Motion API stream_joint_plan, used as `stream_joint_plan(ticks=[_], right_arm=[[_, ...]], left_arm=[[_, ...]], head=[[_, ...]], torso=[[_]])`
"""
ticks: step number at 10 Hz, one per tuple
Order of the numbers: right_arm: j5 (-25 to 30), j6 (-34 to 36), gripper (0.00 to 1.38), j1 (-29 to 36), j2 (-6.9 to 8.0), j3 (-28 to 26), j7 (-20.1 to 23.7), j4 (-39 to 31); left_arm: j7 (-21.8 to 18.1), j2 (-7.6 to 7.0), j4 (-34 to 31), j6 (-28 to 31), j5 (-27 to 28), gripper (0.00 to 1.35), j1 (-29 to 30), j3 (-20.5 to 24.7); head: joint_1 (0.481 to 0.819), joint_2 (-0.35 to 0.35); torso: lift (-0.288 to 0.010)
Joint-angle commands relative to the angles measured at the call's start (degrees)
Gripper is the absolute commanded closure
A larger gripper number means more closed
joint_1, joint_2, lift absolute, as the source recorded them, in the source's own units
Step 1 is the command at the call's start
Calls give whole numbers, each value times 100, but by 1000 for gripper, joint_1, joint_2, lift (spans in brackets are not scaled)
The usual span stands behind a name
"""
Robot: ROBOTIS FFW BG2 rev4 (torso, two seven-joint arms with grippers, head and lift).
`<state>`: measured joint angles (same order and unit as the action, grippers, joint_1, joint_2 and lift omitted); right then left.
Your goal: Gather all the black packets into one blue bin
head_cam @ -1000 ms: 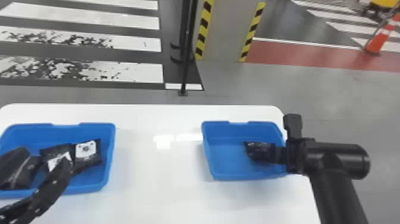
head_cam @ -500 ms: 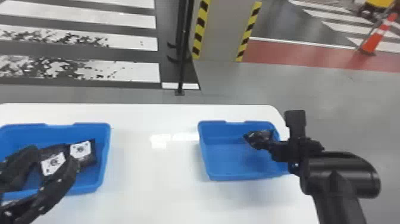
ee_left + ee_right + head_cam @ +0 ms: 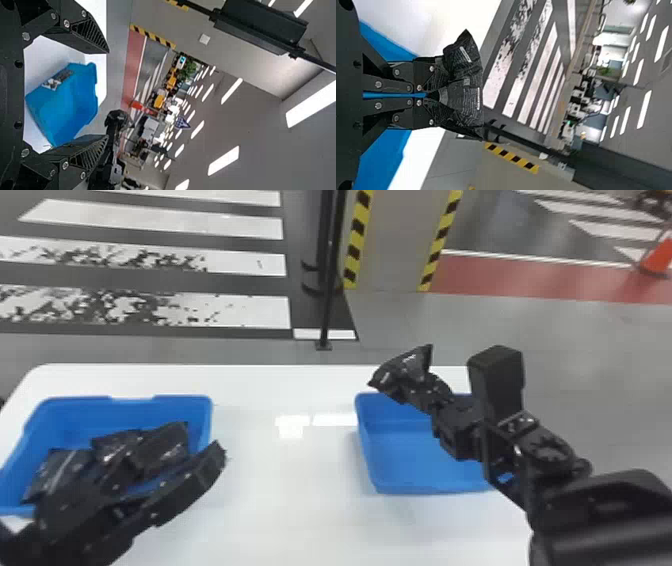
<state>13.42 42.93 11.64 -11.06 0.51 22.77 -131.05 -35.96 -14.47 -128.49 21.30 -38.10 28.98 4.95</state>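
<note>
I work in a large indoor hall of an industrial or testing kind; which of the two, I cannot tell. Evidence: white crosswalk stripes (image 3: 150,220) and a red lane (image 3: 530,277) on the grey floor (image 3: 500,330) beyond my white table (image 3: 290,510), an orange traffic cone (image 3: 659,257), and yellow-and-black hazard bands (image 3: 354,250) edging a pale pillar (image 3: 392,245). Overhead, in my left wrist view, rows of bright ceiling lights (image 3: 224,160) recede into the distance.

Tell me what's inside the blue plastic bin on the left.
Shiny black packets lie inside the bin. The black two-fingered left pincer hides part of the near side, so I can't tell how many.
</note>
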Motion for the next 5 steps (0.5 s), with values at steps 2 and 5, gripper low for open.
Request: stream_joint_plan(ticks=[2,5], right_arm=[[406,-61,1279,453,-133,749,17,-1049],[600,-145,1279,467,-326,1606,70,-1372]], left_arm=[[-86,-56,424,260,-920,315,-592,-369],[-209,-91,931,274,-1571,409,-1338,-986]], head=[[695,-118],[695,-72]], torso=[[-110],[-110]])
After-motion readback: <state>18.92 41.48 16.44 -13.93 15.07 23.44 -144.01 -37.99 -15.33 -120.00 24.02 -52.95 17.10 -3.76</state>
